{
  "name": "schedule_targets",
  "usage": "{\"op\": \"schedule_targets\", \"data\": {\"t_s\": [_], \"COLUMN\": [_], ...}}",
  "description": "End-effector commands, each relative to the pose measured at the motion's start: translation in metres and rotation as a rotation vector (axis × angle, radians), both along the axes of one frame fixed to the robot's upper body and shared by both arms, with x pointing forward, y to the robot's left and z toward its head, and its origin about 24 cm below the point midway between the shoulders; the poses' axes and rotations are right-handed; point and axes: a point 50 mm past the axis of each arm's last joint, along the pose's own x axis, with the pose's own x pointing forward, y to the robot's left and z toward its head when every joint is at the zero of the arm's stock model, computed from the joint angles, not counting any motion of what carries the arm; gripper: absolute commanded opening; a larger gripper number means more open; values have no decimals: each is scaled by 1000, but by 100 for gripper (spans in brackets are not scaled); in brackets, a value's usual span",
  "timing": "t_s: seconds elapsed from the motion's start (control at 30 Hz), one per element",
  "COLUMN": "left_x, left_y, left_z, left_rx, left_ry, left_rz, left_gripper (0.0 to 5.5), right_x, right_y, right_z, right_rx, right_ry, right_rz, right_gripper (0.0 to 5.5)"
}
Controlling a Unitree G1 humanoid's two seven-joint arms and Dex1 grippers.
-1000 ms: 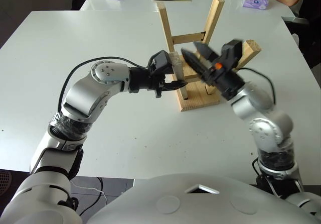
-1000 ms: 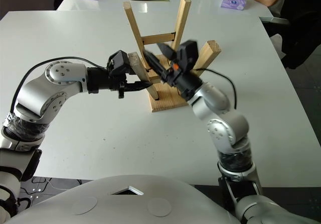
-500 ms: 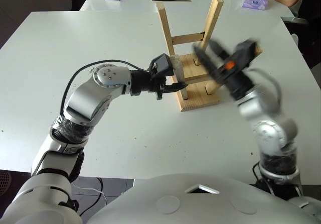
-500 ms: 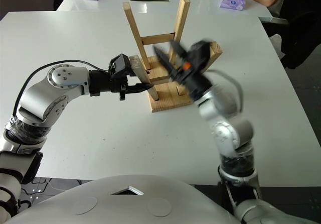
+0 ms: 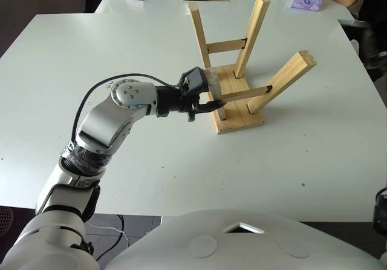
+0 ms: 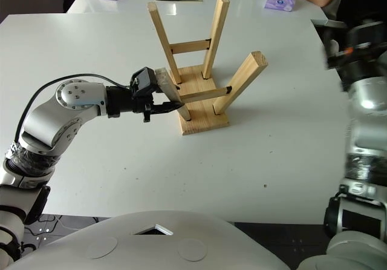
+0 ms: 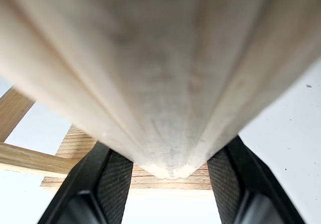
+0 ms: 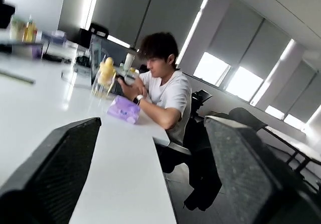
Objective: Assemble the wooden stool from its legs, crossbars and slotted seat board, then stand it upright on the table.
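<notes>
Well inside table [image 5: 121, 46] edges, stool [image 5: 239, 116]

The white desk [image 5: 121, 46] lies bare left of and in front of the square wooden seat board [image 5: 242, 122], so I can pass there. My left hand [image 5: 208, 103], clamped on the near wooden leg [image 7: 160, 73], blocks that corner. Behind stand two upright wooden legs [image 5: 253, 34] joined by a short crossbar [image 5: 225, 46]. Rightward, a slanted wooden leg [image 5: 284, 79] and its thin crossbar [image 5: 245, 92] bar the way.
</notes>
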Motion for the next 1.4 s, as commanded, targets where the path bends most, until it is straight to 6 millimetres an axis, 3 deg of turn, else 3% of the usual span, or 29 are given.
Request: {"op": "schedule_targets", "data": {"t_s": [0.03, 0.1, 0.13, 0.17, 0.23, 0.33, 0.43, 0.57, 0.6, 0.63, 0.67, 0.73, 0.77, 0.83, 0.87, 0.93, 1.03, 1.23, 1.27, 1.4], "left_x": [-8, -10, -13, -14, -17, -15, -15, -14, -14, -13, -12, -11, -12, -13, -15, -21, -26, -25, -26, -24], "left_y": [4, -7, -13, -17, -22, -18, -7, -1, -1, 0, 0, 0, -2, -9, -14, -25, -32, -22, -19, -14], "left_z": [-38, -37, -36, -34, -31, -31, -36, -37, -36, -35, -35, -34, -34, -33, -31, -27, -22, -6, -1, 9], "left_rx": [138, 127, 120, 116, 108, 106, 120, 126, 126, 125, 124, 122, 121, 117, 105, 75, 41, -49, -71, -99], "left_ry": [172, 169, 165, 159, 149, 150, 163, 167, 165, 164, 163, 162, 162, 163, 168, 177, 178, 211, 218, 207], "left_rz": [12, -23, -47, -68, -90, -65, -23, 3, 8, 12, 15, 15, 8, -27, -47, -86, -111, -52, -51, -18], "left_gripper": [205, 205, 205, 205, 205, 205, 205, 205, 205, 205, 205, 205, 205, 205, 205, 205, 205, 205, 240, 291], "right_x": [-13, -44, -54, -57, -47, -23, -5, -9, -10, -10, -7, -1, -3, -25, -39, -51, -37, -7, -5, -11], "right_y": [168, 236, 248, 250, 234, 183, 98, -8, -22, -23, -14, 42, 88, 185, 218, 242, 229, 166, 156, 110], "right_z": [9, 46, 57, 60, 46, 18, -1, -5, -4, -4, -6, -11, -9, 15, 31, 52, 49, 1, -6, -26], "right_rx": [190, 373, 425, 435, 383, 319, 231, -14, -83, -156, -206, -151, -52, 157, 235, 304, 282, 171, 146, 47], "right_ry": [-27, -87, -90, -74, -9, 74, 112, 125, 125, 125, 124, 102, 90, 58, 40, 35, 77, 174, 188, 226], "right_rz": [574, 874, 953, 976, 894, 618, 256, -108, -159, -162, -128, 74, 240, 601, 743, 862, 796, 470, 431, 280], "right_gripper": [380, 380, 380, 380, 380, 380, 380, 380, 380, 380, 380, 380, 380, 380, 380, 380, 380, 380, 383, 383]}}
